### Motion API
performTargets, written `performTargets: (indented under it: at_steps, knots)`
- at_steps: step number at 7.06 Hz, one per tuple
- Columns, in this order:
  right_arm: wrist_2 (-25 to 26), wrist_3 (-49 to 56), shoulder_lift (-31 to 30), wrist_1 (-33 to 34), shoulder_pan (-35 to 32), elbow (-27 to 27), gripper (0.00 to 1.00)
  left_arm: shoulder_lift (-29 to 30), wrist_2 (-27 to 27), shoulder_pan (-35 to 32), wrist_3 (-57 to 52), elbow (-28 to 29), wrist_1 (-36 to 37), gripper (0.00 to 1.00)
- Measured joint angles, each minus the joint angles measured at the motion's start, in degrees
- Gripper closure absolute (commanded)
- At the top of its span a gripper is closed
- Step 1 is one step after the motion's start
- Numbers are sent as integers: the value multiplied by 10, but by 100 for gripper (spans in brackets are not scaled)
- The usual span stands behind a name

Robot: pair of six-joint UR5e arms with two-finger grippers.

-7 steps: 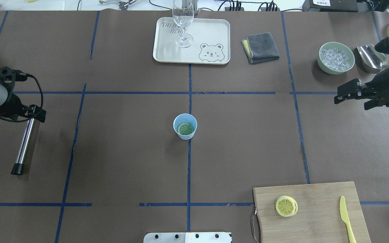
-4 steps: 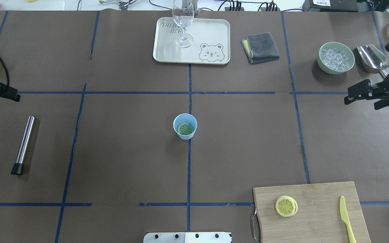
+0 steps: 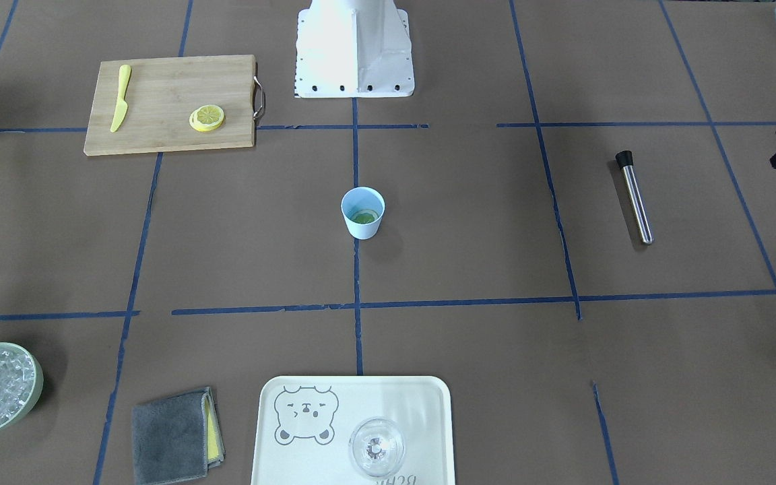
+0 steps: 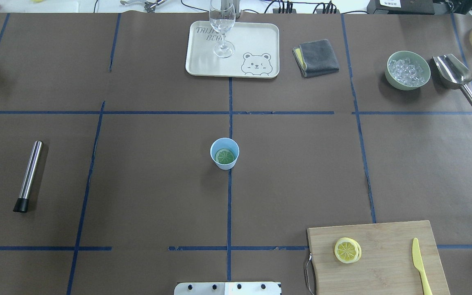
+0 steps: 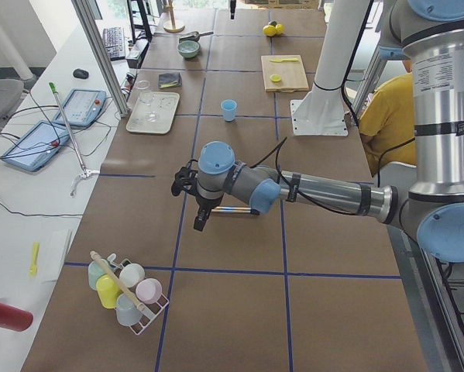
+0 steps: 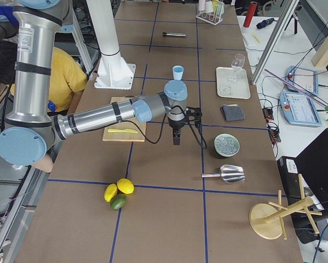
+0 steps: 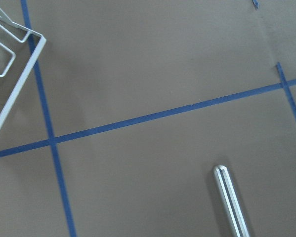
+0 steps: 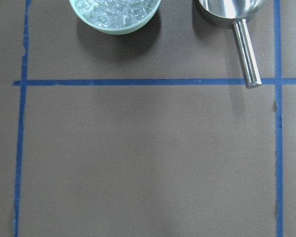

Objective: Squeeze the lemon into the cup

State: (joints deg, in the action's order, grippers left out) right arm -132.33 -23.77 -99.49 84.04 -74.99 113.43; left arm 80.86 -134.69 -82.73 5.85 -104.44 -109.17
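Green lime slice [image 4: 225, 156] is found flat inside cup [image 4: 230, 164] at bench centre. Left pincer [image 5: 199, 223] and right pincer [image 6: 176, 139] are held toward opposite bench ends; both are wide open. Risk: cup toppled by off-centre reach.

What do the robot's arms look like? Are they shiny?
Yes! The left arm and right arm are shiny silver tubes with round light-blue caps at the joints. The left gripper and right gripper are black, with black cables looping by the wrists.

Opposed overhead, front views share cup [image 4: 227, 166]; wrist cameras seemingly close.
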Motion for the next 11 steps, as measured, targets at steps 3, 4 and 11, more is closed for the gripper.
performTargets:
  at_steps: [3,4,11]
  knots:
    - [-20,150,-10,79,-71,-17,0,-32,0,-76,-82,19,59,0]
    - [-24,160,-8,88,-78,-18,0,-40,0,-82,-86,18,65,0]
    - [-28,166,-1,91,-81,-31,0,-14,1,-73,-90,9,186,0]
